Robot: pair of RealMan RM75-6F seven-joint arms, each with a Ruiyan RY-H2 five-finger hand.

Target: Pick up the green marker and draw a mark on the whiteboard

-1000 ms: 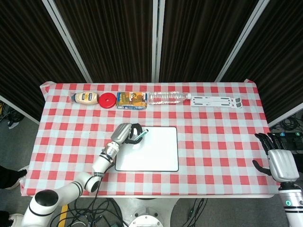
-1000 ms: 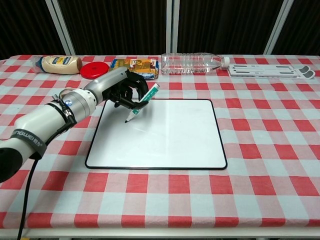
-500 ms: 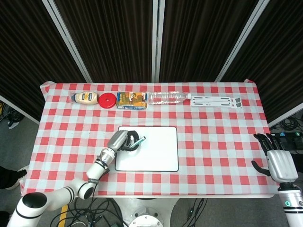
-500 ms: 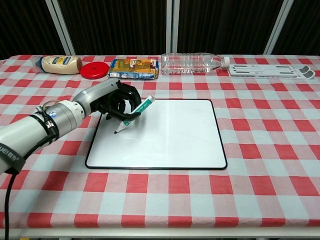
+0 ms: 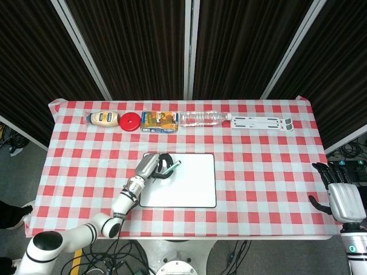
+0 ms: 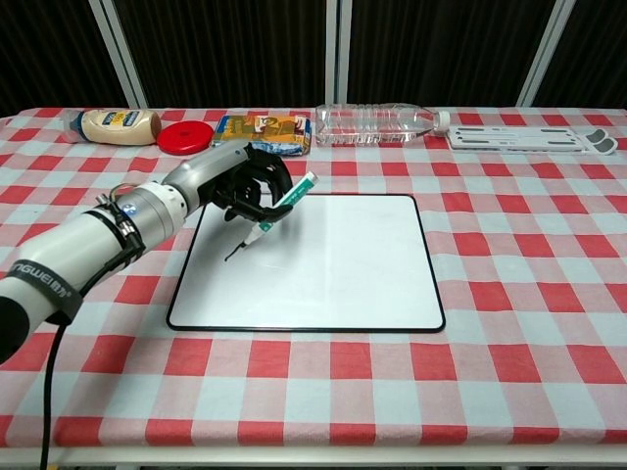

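Observation:
The green marker [image 6: 284, 204] slants down to the left, pinched in my left hand [image 6: 235, 186] over the far left corner of the whiteboard [image 6: 333, 274]. Its tip touches the board, at the upper end of a short dark stroke [image 6: 235, 253]. From the head view, the left hand [image 5: 150, 167] and marker [image 5: 171, 167] sit at the top left of the whiteboard [image 5: 189, 189]. My right hand [image 5: 342, 195] shows only there, off the table's right edge, fingers spread and holding nothing.
Along the far edge lie a mayonnaise bottle [image 6: 113, 124], a red disc [image 6: 186, 136], a snack packet [image 6: 263, 130], a clear water bottle [image 6: 377, 122] on its side and a white bracket [image 6: 534, 139]. A red-checked cloth covers the table.
My left hand drew the marker tip toward the near left across the board, then pulled back up to the far side. A short dark stroke now shows on the board.

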